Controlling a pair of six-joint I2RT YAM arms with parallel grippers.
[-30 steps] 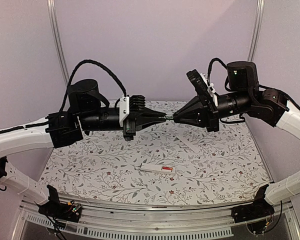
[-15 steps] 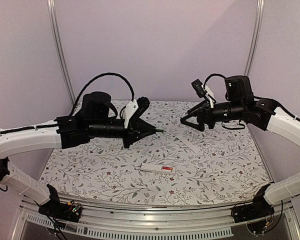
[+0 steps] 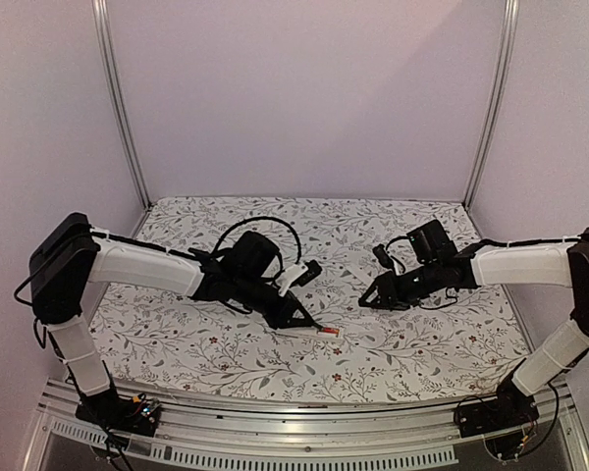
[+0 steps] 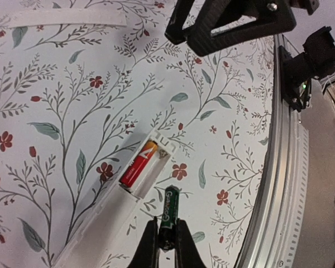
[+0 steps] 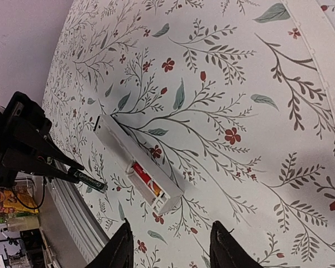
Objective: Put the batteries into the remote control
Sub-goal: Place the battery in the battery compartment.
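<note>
The fingers of the left gripper point(image 4: 167, 241) are clenched on a battery point(image 4: 168, 207), a dark one with green print, which stands out forward from the fingertips. Just ahead of its free end and a little to the left lies the remote control point(image 4: 97, 220), a long white bar flat on the flowered cloth point(image 4: 56, 111), with its compartment open upward. Inside the compartment sits a second battery point(image 4: 137, 164), red with an orange end, and some white floor of the compartment shows beside it on the side toward the fingers. The held battery is beside the bar and not in it; whether it touches the rim of the bar, I cannot tell. Far ahead of these fingers a thin white cover strip point(image 4: 67, 17) lies on the cloth, well apart from the bar. To the right of the fingers runs the metal rail point(image 4: 285, 167) of the table edge. The right gripper point(image 5: 173, 247) has its fingers point(image 5: 124, 245) spread apart with nothing between them, above the cloth. The open end of the remote control is just ahead of them, and the left gripper with its battery is beyond the bar, to the left
</note>
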